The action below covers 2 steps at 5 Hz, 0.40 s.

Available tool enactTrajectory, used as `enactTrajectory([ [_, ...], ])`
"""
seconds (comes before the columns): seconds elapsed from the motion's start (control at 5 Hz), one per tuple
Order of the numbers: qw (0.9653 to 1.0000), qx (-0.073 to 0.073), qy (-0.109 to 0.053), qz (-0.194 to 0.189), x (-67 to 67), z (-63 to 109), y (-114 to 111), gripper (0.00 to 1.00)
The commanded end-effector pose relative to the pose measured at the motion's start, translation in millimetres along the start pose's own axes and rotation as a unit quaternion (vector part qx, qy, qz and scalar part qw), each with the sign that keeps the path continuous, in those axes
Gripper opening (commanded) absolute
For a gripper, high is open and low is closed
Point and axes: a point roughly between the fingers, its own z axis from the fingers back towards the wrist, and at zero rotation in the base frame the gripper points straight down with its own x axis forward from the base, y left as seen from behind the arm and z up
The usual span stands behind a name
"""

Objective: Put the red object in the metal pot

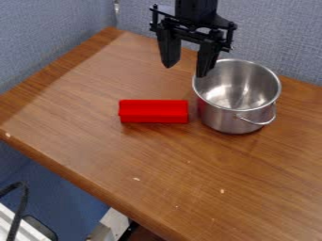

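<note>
A small bright red rectangular block [153, 112] lies flat on the wooden table [88, 113], just left of the metal pot. The metal pot [236, 95] is a round shiny steel pot, standing upright and empty, with a thin handle at its front right. My gripper [185, 58] hangs above the table behind the block and at the pot's upper left edge. Its two black fingers [167, 52] point down, spread apart, with nothing between them. The gripper is above and behind the block, not touching it.
The table's left and front edges drop off to a blue floor area. A blue wall [63, 28] runs behind the table. Bare wood lies in front of the block and the pot.
</note>
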Motion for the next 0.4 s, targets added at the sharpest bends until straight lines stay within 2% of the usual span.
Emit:
enactTrajectory([
  [0.0, 1.0, 0.002, 0.007, -0.004, -2.1, -6.5, 0.3, 1.0],
  [0.2, 0.9977, 0.015, 0.0, -0.065, -13.8, -16.1, 4.9, 1.0],
])
